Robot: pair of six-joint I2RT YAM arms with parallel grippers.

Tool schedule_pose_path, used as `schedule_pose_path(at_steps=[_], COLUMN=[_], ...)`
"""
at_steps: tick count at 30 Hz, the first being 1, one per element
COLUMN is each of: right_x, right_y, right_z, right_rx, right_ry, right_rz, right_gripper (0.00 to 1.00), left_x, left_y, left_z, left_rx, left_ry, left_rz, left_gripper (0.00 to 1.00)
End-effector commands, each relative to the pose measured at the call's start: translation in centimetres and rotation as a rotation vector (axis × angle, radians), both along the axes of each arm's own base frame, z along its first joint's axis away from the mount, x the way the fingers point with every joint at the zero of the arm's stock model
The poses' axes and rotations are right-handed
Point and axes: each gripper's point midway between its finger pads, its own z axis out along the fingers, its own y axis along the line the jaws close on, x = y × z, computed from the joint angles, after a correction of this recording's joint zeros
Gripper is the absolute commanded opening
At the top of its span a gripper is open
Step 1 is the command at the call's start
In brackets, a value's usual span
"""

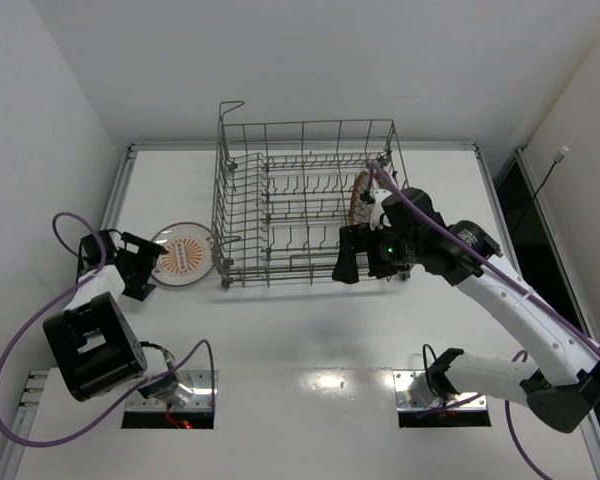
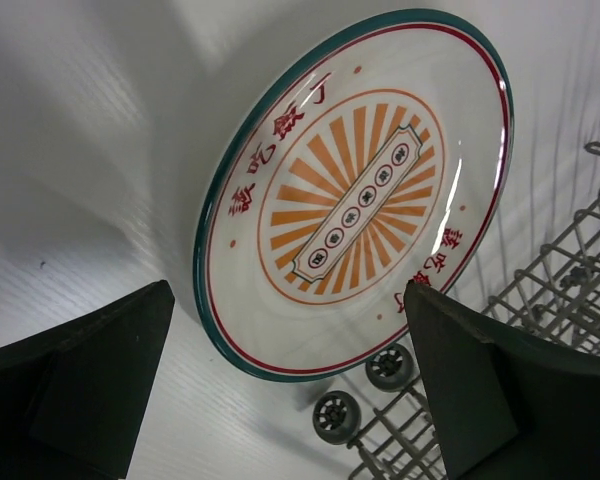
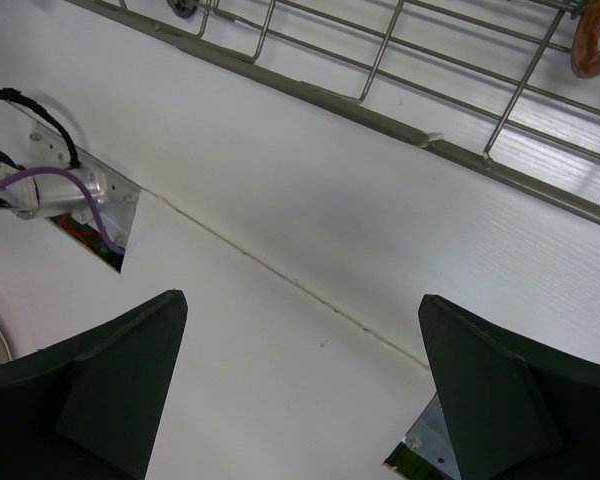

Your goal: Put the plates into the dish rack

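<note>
A white plate with an orange sunburst centre (image 1: pixel 185 255) lies flat on the table just left of the grey wire dish rack (image 1: pixel 310 200). My left gripper (image 1: pixel 148 265) is open and empty at the plate's left edge. In the left wrist view the plate (image 2: pixel 355 190) lies just beyond the spread fingers (image 2: pixel 90 380), untouched. A brown-rimmed plate (image 1: pixel 361 196) stands upright in the rack's right end, partly hidden by my right arm. My right gripper (image 1: pixel 343 262) is open and empty over the rack's front right edge. Any other plate is hidden.
The rack's small wheels (image 2: pixel 337 415) and wire side (image 2: pixel 540 300) sit right of the plate. In the right wrist view the rack's bottom rail (image 3: pixel 380 100) and the brown plate's rim (image 3: pixel 595 45) lie ahead. Arm mount openings with cables (image 3: pixel 70 195) are at the near edge.
</note>
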Motion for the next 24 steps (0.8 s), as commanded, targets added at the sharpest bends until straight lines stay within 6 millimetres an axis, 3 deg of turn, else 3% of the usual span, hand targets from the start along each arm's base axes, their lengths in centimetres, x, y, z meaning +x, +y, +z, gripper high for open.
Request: schedule_pose_path(at_steps=[1,10,13,24], right_x=[0.0,0.1,0.3,0.0], right_y=[0.0,-0.2,-0.4,-1.1], right_z=[0.4,0.4,0.4,-0.4], right_rx=[0.029,0.038,0.038,0.020], right_ry=[-0.027,-0.029,-0.029,-0.007], right_rz=[0.006,-0.010,-0.019,-0.041], right_gripper=[0.99,0.99,0.99,0.99], left_x=[0.5,-0.1,-0.4,-0.3], left_y=[1.3,0.9,-0.2,-1.9], left_z=[0.9,0.0,-1.3,-3.5], left_rx=[0.098,0.075,0.014,-0.090], left_ry=[-0.011,0.011,0.010,-0.014], left_rz=[-0.046,-0.036,-0.035,-0.042], left_gripper=[1.00,1.00,1.00,0.82])
